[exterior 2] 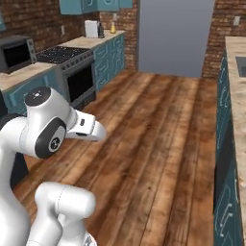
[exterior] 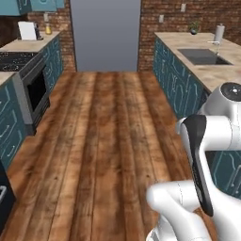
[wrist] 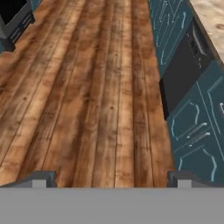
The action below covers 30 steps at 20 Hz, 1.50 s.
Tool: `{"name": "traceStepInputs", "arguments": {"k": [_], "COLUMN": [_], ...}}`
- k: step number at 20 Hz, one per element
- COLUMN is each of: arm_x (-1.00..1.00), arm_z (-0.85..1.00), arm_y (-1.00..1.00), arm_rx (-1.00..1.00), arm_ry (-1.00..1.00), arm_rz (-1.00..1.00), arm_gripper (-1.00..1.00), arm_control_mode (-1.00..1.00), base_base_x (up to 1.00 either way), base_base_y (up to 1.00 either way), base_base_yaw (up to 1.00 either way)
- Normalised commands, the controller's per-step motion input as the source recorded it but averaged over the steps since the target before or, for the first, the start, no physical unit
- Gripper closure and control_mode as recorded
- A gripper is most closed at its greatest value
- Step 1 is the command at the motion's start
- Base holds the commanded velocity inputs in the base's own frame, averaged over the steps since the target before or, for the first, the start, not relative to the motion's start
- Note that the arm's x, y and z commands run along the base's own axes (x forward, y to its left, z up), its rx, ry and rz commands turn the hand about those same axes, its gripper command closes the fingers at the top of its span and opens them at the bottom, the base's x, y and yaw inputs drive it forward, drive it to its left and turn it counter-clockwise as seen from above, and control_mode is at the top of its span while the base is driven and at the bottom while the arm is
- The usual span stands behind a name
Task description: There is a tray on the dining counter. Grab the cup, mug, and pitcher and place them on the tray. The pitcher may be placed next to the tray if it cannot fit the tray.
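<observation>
My gripper (wrist: 113,179) is open, its two dark fingertips (wrist: 43,178) spread wide over the bare wooden floor (wrist: 87,96) with nothing between them. It points down the kitchen aisle beside a run of teal cabinets (wrist: 197,131). The white arm (exterior: 207,155) is folded close above the base. The tray, the dining counter, the cup, the mug and the pitcher are all out of view.
A marble worktop (exterior: 207,70) with a sink (exterior: 203,56) on teal cabinets lines the right side, with a dark appliance front (wrist: 183,74) set in it. A stove with oven (exterior: 33,89) and a microwave (exterior 2: 17,53) line the left. A grey panel (exterior: 106,35) closes the far end.
</observation>
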Motion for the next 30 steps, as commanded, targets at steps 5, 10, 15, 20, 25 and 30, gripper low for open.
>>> {"name": "traceStepInputs", "arguments": {"k": [5, 10, 15, 20, 25, 30], "arm_x": [0.00, 0.00, 0.00, 0.00, 0.00, 0.00], "arm_z": [0.00, 0.00, 0.00, 0.00, 0.00, 0.00], "arm_y": [0.00, 0.00, 0.00, 0.00, 0.00, 0.00], "arm_rx": [0.00, 0.00, 0.00, 0.00, 0.00, 0.00], "arm_ry": [0.00, 0.00, 0.00, 0.00, 0.00, 0.00], "arm_rz": [0.00, 0.00, 0.00, 0.00, 0.00, 0.00], "arm_gripper": [-1.00, -1.00, -1.00, -1.00, -1.00, -1.00], "arm_control_mode": [1.00, 1.00, 1.00, 1.00, 1.00, 1.00], "base_base_x": [1.00, 1.00, 1.00, 1.00, 1.00, 1.00], "base_base_y": [0.11, 0.25, 0.29, 0.36, 0.34, 0.30], "base_base_yaw": [-0.29, -0.26, -0.04, 0.14, 0.11, 0.04]}}
